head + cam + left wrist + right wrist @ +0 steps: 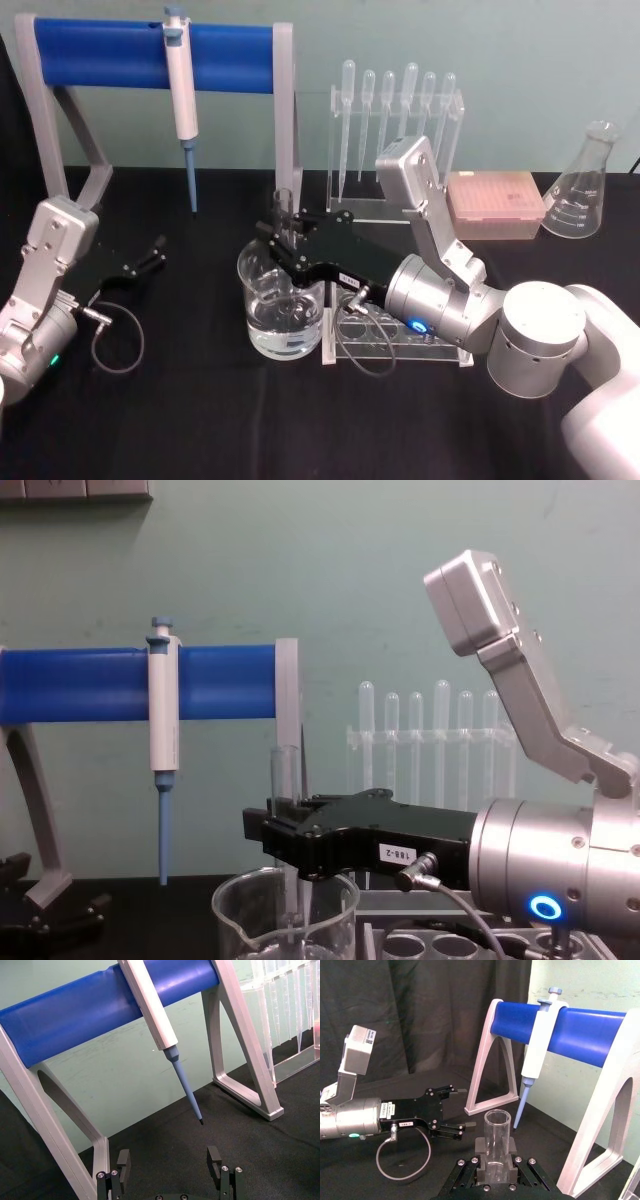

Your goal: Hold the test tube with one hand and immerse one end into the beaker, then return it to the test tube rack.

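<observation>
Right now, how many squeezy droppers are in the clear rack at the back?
6 droppers, side by side in the clear rack behind the right arm. The arm hides some lower ends, so another could be hidden.

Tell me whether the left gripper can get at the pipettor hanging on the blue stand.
Probably yes. The left gripper sits open, facing the pipettor, with bare black table between. The right gripper, holding the test tube at the beaker, stands off to the side.

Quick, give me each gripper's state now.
Left gripper: open, holding nothing.
Right gripper: shut on the test tube, its lower end inside the beaker.
</observation>
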You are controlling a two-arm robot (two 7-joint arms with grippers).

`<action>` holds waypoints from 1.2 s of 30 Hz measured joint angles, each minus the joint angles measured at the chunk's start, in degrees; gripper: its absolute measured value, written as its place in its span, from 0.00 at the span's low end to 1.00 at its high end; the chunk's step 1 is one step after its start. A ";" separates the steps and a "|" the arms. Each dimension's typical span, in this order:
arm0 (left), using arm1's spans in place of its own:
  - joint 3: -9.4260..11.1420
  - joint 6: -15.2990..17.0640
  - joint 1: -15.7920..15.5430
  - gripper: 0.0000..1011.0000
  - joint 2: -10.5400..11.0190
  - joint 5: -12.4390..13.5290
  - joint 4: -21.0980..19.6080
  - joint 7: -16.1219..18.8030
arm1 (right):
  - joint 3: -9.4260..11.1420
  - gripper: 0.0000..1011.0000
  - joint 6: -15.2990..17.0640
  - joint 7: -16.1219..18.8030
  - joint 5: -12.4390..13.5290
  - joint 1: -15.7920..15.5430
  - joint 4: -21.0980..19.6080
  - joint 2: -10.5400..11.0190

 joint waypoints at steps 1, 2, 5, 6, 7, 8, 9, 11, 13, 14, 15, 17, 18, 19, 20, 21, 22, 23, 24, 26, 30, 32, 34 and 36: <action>0.00 0.00 0.00 0.99 0.00 0.00 0.00 0.00 | 0.00 0.22 0.00 0.00 0.00 0.00 0.00 0.00; 0.00 0.00 0.00 0.99 0.00 0.00 0.00 0.00 | 0.00 0.22 0.00 0.00 0.00 0.00 0.00 0.00; 0.00 0.00 0.00 0.99 0.00 0.00 0.00 0.00 | 0.00 0.22 0.00 0.00 0.00 0.00 0.00 0.00; 0.00 0.00 0.00 0.99 0.00 0.00 0.00 0.00 | 0.00 0.22 0.00 0.00 0.00 0.00 0.00 0.00; 0.00 0.00 0.00 0.99 0.00 0.00 0.00 0.00 | 0.00 0.22 0.00 0.00 0.00 0.00 0.00 0.00; 0.00 0.00 0.00 0.99 0.00 0.00 0.00 0.00 | 0.00 0.22 0.00 0.00 0.00 0.00 0.00 0.00; 0.00 0.00 0.00 0.99 0.00 0.00 0.00 0.00 | 0.00 0.22 0.00 0.00 0.00 0.00 0.00 0.00; 0.00 0.00 0.00 0.99 0.00 0.00 0.00 0.00 | 0.00 0.22 0.00 0.00 0.00 0.00 0.00 0.00; 0.00 0.00 0.00 0.99 0.00 0.00 0.00 0.00 | 0.00 0.22 0.00 0.00 0.00 0.00 0.00 0.00; 0.00 0.00 0.00 0.99 0.00 0.00 0.00 0.00 | 0.00 0.22 0.00 0.00 0.00 0.00 0.00 0.00; 0.00 0.00 0.00 0.99 0.00 0.00 0.00 0.00 | 0.00 0.22 0.00 0.00 0.00 0.00 0.00 0.00; 0.00 0.00 0.00 0.99 0.00 0.00 0.00 0.00 | 0.00 0.22 0.00 0.00 0.00 0.00 0.00 0.00; 0.00 0.00 0.00 0.99 0.00 0.00 0.00 0.00 | 0.00 0.22 0.00 0.00 0.00 0.00 0.00 0.00; 0.00 0.00 0.00 0.99 0.00 0.00 0.00 0.00 | 0.00 0.22 0.00 0.00 0.00 0.00 0.00 0.00; 0.00 0.00 0.00 0.99 0.00 0.00 0.00 0.00 | 0.00 0.22 0.00 0.00 0.00 0.00 0.00 0.00; 0.00 0.00 0.00 0.99 0.00 0.00 0.00 0.00 | 0.00 0.22 0.00 0.00 0.00 0.00 0.00 0.00; 0.00 0.00 0.00 0.99 0.00 0.00 0.00 0.00 | 0.00 0.22 0.00 0.00 0.00 0.00 0.00 0.00; 0.00 0.00 0.00 0.99 0.00 0.00 0.00 0.00 | 0.00 0.22 0.00 0.00 0.00 0.00 0.00 0.00; 0.00 0.00 0.00 0.99 0.00 0.00 0.00 0.00 | 0.00 0.22 0.00 0.00 0.00 0.00 0.00 0.00; 0.00 0.00 0.00 0.99 0.00 0.00 0.00 0.00 | 0.00 0.22 0.00 0.00 0.00 0.00 0.00 0.00; 0.00 0.00 0.00 0.99 0.00 0.00 0.00 0.00 | 0.00 0.22 0.00 0.00 0.00 0.00 0.00 0.00; 0.00 0.00 0.00 0.99 0.00 0.00 0.00 0.00 | 0.00 0.22 0.00 0.00 0.00 0.00 0.00 0.00; 0.00 0.00 0.00 0.99 0.00 0.00 0.00 0.00 | 0.00 0.22 0.00 0.00 0.00 0.00 0.00 0.00; 0.00 0.00 0.00 0.99 0.00 0.00 0.00 0.00 | 0.00 0.22 0.00 0.00 0.00 0.00 0.00 0.00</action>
